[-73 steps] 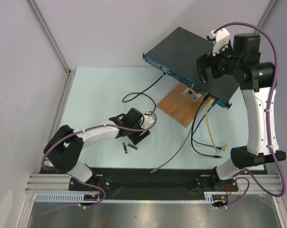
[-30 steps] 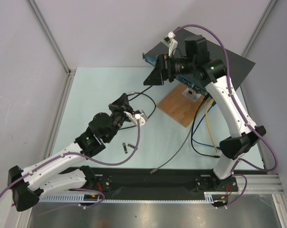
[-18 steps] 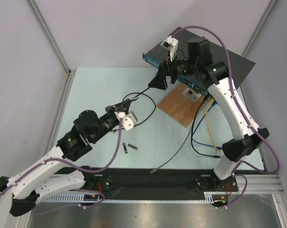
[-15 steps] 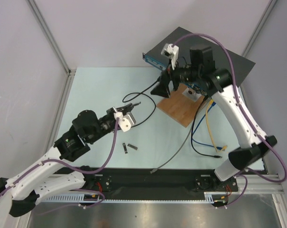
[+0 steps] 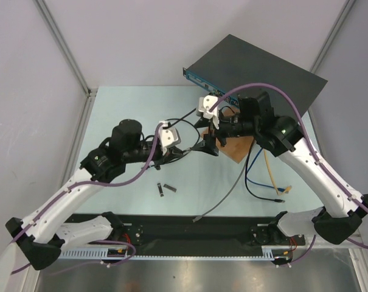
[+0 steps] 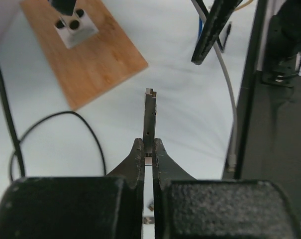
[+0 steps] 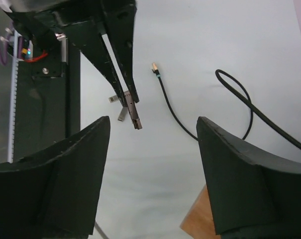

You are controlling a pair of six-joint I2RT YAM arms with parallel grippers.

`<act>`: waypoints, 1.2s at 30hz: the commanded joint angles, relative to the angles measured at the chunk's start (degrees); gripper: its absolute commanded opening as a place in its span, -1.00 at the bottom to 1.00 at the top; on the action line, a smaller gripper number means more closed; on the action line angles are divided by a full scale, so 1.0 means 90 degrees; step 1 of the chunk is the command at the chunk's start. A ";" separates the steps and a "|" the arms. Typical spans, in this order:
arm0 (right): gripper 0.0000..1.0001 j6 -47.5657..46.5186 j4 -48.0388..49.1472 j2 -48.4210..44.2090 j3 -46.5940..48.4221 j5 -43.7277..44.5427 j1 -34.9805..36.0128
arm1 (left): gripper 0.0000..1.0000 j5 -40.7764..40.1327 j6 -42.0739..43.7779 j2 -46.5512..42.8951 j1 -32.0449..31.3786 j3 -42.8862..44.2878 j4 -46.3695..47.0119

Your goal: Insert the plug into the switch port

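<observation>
Plug (image 6: pixel 149 117) is up in the air now, pinched by its tail end between the tips of the left gripper (image 6: pixel 147 144). That's the big change: a couple of seconds back that arm was crouched low over the table, and now it has lifted and reached to mid-table. The right gripper (image 7: pixel 152 123) has moved too. It has come off the switch (image 5: pixel 256 67) and swung round to face its partner, jaws spread wide and empty, with the plug hanging just ahead of them.

That reads like a handover being lined up, so insertion is not close. The switch sits at the far back, well apart from the plug, its blue face (image 5: pixel 202 81) toward the table. Which end of the plug leads, the wrist views don't settle.

Around them, the board (image 6: pixel 98 59) with its grey block (image 6: pixel 75 25) lies between the grippers and the switch. A black cable (image 7: pixel 230 92) loops across the table, its gold tip (image 7: pixel 153 66) near the plug. Two loose bits (image 5: pixel 161 190) lie nearer the bases, and leads (image 5: pixel 269 162) trail from the switch's right-hand ports. The right arm itself crosses over the board, crowding the straight route.
</observation>
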 commanded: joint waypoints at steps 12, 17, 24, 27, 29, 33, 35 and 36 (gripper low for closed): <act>0.27 -0.0721 -0.0343 0.0277 -0.0090 0.0023 0.0357 | -0.85 0.2325 -0.0937 0.0799 0.0728 0.0632 -0.0204; 0.22 -0.0799 -0.0557 0.0394 -0.0159 0.0052 0.0367 | -0.84 0.2433 -0.0869 0.0809 0.0738 0.0632 -0.0204; 0.07 -0.0692 -0.0704 0.0511 -0.0218 -0.0104 0.0299 | -0.85 0.2433 -0.0742 0.0682 0.0738 0.0515 -0.0116; 0.03 -0.0682 -0.0811 0.0560 -0.0198 -0.0172 0.0270 | -0.86 0.2355 -0.0742 0.0633 0.0738 0.0466 -0.0087; -0.07 -0.0682 -0.0841 0.0580 -0.0208 -0.0250 0.0231 | -0.87 0.2277 -0.0732 0.0594 0.0738 0.0408 -0.0019; -0.82 -0.0614 -0.0812 0.0687 -0.0149 -0.0280 0.0231 | -0.88 0.2140 -0.0722 0.0506 0.0748 0.0369 0.0118; -1.00 -0.0536 -0.0880 0.0755 -0.0042 -0.0309 0.0202 | -0.77 0.2053 -0.0771 0.0457 0.0748 0.0359 0.0225; -1.00 -0.0468 -0.0890 0.0795 -0.0003 -0.0357 0.0163 | -0.63 0.1946 -0.0849 0.0409 0.0748 0.0320 0.0312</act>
